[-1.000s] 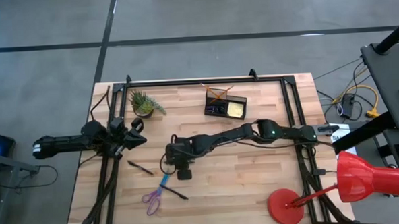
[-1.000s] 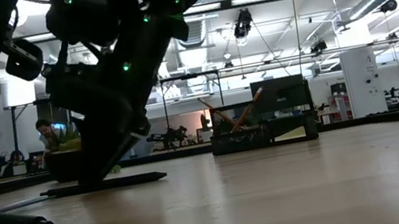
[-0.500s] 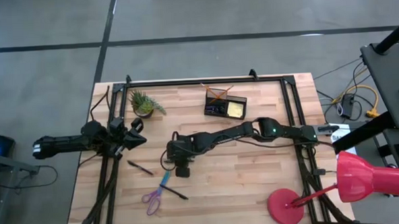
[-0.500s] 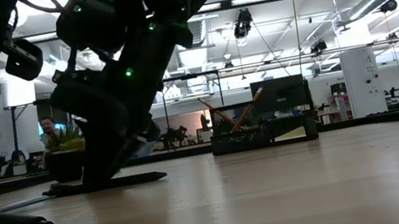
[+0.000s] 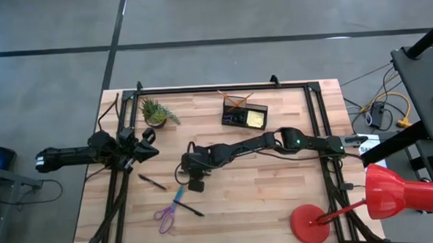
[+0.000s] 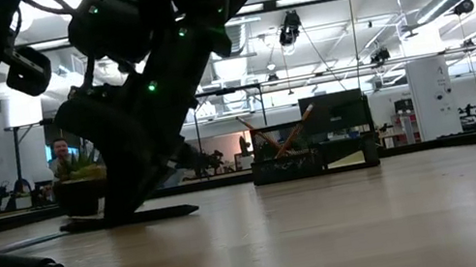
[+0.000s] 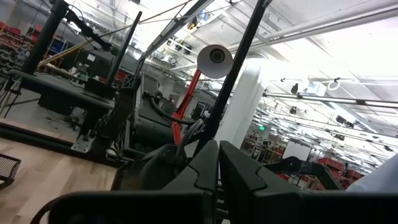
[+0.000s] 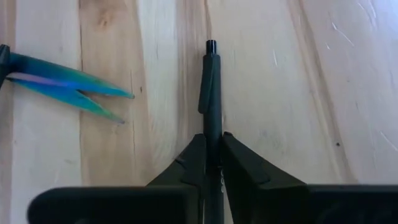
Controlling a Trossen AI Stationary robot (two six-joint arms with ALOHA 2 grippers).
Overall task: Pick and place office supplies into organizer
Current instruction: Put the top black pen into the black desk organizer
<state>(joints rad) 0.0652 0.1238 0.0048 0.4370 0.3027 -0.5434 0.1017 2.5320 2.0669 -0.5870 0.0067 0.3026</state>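
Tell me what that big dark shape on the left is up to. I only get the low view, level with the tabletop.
Observer: That is the right arm's claw. Its own wrist camera shows it shut on a thin black pen that points out over the wood.
Operator: Is anything else lying near it?
Observer: Yes. From above, purple-handled scissors lie on the table just past it, toward the front edge.
Operator: And the other arm?
Observer: From above, the left claw sits at the table's left side, below a small potted plant in that picture, holding nothing.
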